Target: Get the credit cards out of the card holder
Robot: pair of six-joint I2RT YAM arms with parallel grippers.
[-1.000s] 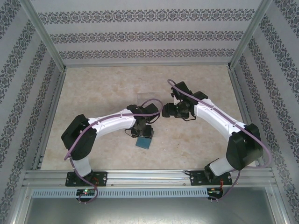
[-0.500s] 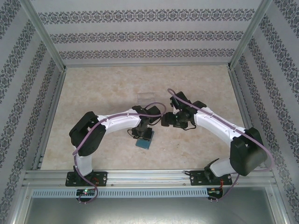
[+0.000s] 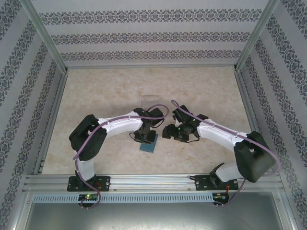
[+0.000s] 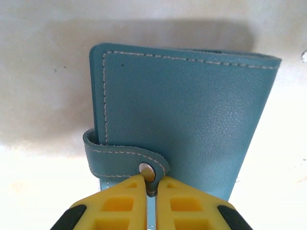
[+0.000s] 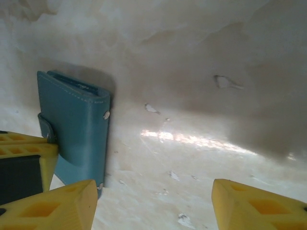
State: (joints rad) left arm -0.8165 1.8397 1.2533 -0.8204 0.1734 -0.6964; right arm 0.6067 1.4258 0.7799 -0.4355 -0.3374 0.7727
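left tool [image 4: 149,179] pinched shut on strap tab [image 4: 120,155] of card holder [image 4: 187,110]; right tool [image 5: 153,191] open, empty, beside holder. Risk: snap [image 4: 145,168] holds, unpinned holder lifts.

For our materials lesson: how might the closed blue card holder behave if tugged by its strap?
Stitched, soft-looking cover: the card holder probably flexes. Lying flat, it likely slides on the table, not tips. Its strap tab, in the left gripper, should bend.

top: high, rear, facing down | wrists: close, low | all share: card holder [image 3: 148,146]
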